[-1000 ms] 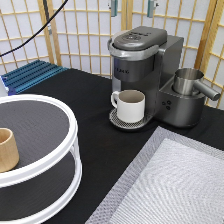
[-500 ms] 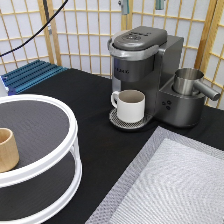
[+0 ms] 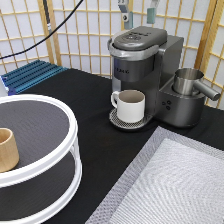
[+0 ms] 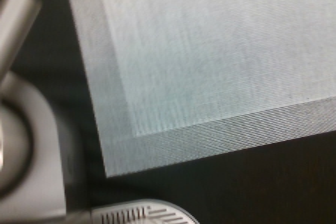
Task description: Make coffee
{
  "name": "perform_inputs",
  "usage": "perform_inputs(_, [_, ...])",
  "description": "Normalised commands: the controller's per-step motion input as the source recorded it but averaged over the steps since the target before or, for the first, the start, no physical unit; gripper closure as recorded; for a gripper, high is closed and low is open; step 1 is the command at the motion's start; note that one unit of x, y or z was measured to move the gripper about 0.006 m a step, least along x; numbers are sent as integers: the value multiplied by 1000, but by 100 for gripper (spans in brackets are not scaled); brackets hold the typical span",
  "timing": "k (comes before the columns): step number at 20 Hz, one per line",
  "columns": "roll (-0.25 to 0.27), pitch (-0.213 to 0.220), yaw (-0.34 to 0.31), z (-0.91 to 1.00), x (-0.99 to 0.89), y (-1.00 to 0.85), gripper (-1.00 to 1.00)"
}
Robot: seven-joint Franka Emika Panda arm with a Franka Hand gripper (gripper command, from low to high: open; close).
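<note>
The grey coffee machine [image 3: 142, 60] stands at the back with its lid closed. A cream handled mug [image 3: 131, 105] sits on its round drip tray [image 3: 120, 121] under the spout. My gripper [image 3: 138, 7] shows only as two fingertips at the exterior view's top edge, just above the machine. The fingertips [image 3: 124, 12] stand apart with nothing between them. The coffee pod is not in view. The wrist view shows the grey woven mat [image 4: 217, 65] and part of the machine's side [image 4: 30, 150].
A metal frothing jug [image 3: 189, 82] sits on the machine's right side. A white two-tier turntable [image 3: 35, 150] at the left holds a tan wooden cup [image 3: 6, 149]. The grey mat [image 3: 175, 185] covers the bottom right. A blue rack [image 3: 30, 75] lies at the back left.
The fingertips at the top edge have shifted slightly to the right. Nothing else has moved except the black cable at the upper left.
</note>
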Motion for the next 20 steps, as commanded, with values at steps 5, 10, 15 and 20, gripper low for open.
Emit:
perform_inputs(5, [-30, 7, 277, 210, -466, 118, -100])
perform_inputs(10, [15, 10, 66, -95, -432, -284, -100])
perform_inputs(15, [32, 0, 0, -30, -395, -254, -100])
perform_inputs(20, [7, -2, 0, -185, -501, -122, -100])
